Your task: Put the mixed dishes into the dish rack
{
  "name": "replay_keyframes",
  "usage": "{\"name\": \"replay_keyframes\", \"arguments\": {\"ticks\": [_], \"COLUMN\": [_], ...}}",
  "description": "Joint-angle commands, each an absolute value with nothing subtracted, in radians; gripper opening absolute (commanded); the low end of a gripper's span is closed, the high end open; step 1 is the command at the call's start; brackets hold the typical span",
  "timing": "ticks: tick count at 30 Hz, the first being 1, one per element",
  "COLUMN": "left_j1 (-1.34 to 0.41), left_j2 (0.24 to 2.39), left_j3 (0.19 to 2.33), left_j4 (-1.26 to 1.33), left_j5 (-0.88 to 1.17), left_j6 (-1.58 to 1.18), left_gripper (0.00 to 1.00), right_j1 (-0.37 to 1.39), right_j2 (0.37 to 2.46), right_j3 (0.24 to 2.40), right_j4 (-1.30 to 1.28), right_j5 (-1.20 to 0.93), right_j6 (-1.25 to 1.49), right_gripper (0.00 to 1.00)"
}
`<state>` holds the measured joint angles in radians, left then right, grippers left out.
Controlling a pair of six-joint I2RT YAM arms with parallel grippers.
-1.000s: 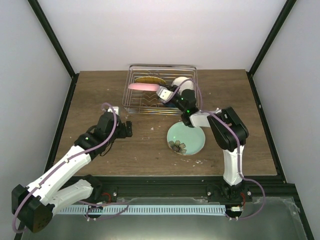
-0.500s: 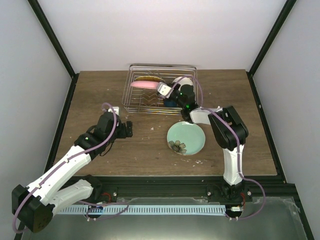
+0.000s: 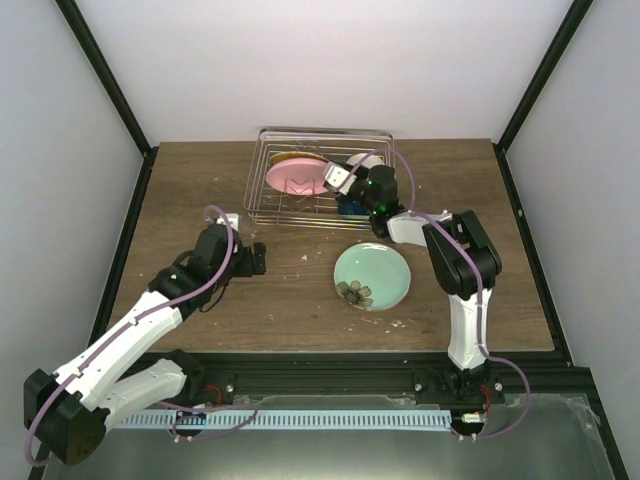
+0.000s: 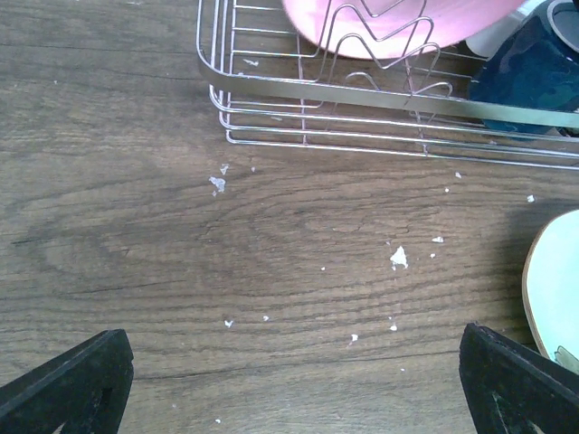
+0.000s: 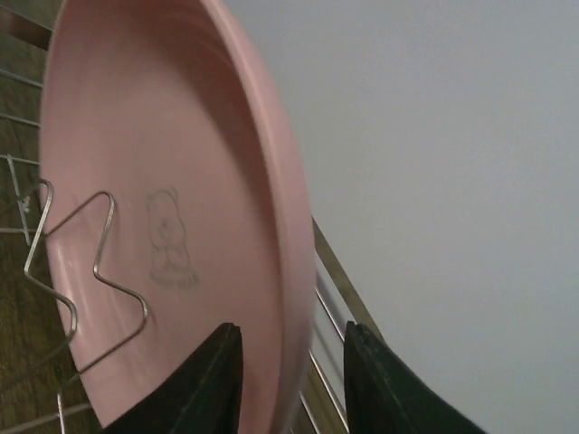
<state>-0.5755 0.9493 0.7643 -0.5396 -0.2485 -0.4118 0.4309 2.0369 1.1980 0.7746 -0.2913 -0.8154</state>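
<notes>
The pink plate stands tilted on edge among the prongs of the silver dish rack. In the right wrist view its rim runs between my right gripper's black fingers, which are open, with a gap beside the right finger. A yellow-lime plate shows just behind the pink one. The dark blue mug sits in the rack's right part, under the right wrist. The mint-green plate lies flat on the table in front of the rack. My left gripper is wide open over bare wood, holding nothing.
White crumbs dot the wooden table in front of the rack's rail. The mint-green plate's edge shows at the right of the left wrist view. Black frame posts and white walls enclose the table.
The right arm pushed deeper into the rack and swung the pink plate from nearly upright to leaning back among the prongs. Its jaws have parted. The left arm has stayed still.
</notes>
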Motion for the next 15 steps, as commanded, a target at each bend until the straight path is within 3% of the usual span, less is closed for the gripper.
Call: {"name": "replay_keyframes", "arguments": {"ticks": [1,10,15], "left_j1": [-0.570,-0.570,-0.570], "left_j2": [0.960,0.969,0.975], "left_j3": [0.760,0.717,0.674], "left_j4": [-0.520,-0.471,-0.424], "left_j5": [-0.232,-0.209,-0.182], "left_j6": [-0.411,-0.414,-0.409], "left_gripper": [1.00,1.00,1.00], "right_j1": [0.412,0.419,0.443], "right_j2": [2.007,1.912,1.799], "right_j3": [1.238,1.133,1.076], "right_j4": [0.764,0.765,0.694], "right_j5": [-0.269,-0.297,-0.207], "right_j6": [-0.807,-0.802,-0.719], "right_gripper": [0.35,0.52,0.58]}}
